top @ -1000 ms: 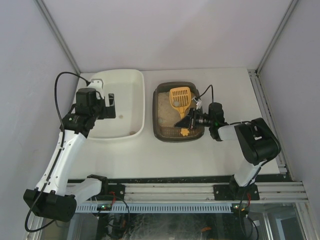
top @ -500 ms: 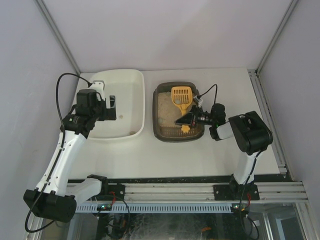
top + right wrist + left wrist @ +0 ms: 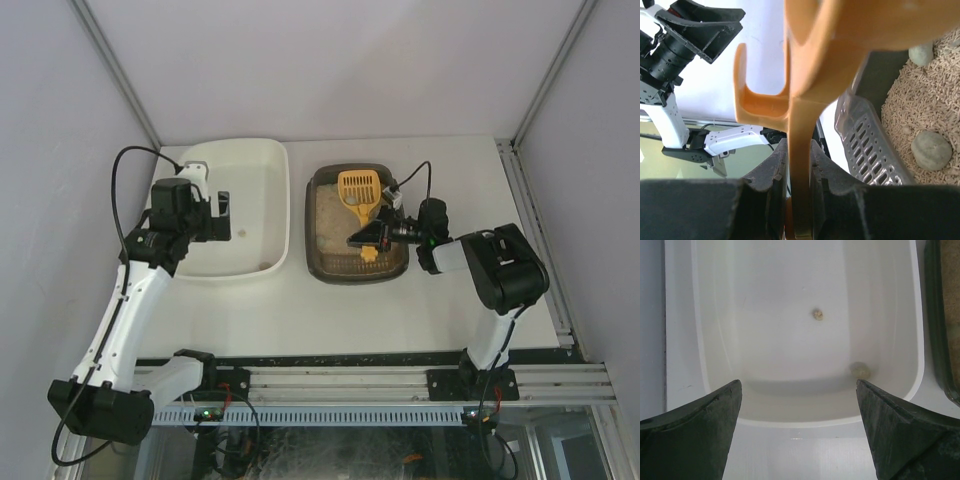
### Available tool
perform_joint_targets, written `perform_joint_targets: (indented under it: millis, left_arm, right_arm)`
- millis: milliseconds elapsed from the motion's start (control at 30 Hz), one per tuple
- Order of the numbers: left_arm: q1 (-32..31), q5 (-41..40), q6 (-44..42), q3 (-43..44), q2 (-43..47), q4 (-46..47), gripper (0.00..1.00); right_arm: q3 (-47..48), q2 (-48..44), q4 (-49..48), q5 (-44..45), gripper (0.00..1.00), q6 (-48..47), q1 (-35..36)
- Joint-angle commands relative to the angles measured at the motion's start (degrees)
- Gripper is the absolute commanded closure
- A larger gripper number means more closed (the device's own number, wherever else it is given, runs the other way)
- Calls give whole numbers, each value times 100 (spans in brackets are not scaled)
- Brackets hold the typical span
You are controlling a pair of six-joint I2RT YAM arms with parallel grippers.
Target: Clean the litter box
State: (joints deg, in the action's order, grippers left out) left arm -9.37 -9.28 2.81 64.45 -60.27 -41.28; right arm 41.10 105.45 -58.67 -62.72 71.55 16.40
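Observation:
The dark brown-grey litter box sits at table centre, filled with beige litter. My right gripper is shut on the handle of an orange slotted scoop, whose head rests over the far end of the box; the handle is pinched between both fingers in the right wrist view. Grey clumps lie on the litter. My left gripper hangs open and empty over the white tub, which holds two small clumps.
A grey slotted insert leans inside the litter box. The white tub's near rim lies well below my open left fingers. Grey walls enclose the table on three sides; a metal rail runs along the right edge.
The right wrist has rotated and shifted slightly left and away, carrying the scoop head a little further up the litter box. The left arm has barely moved.

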Motion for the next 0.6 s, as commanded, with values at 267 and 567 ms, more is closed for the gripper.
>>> perform_joint_targets:
  millis: [267, 567]
  left_arm:
    - [335, 638, -253, -125, 112, -19, 0]
    - [580, 1742, -614, 638, -601, -772, 0]
  right_arm:
    - [759, -306, 2086, 88, 100, -619, 350]
    - [965, -507, 2265, -6, 100, -463, 229]
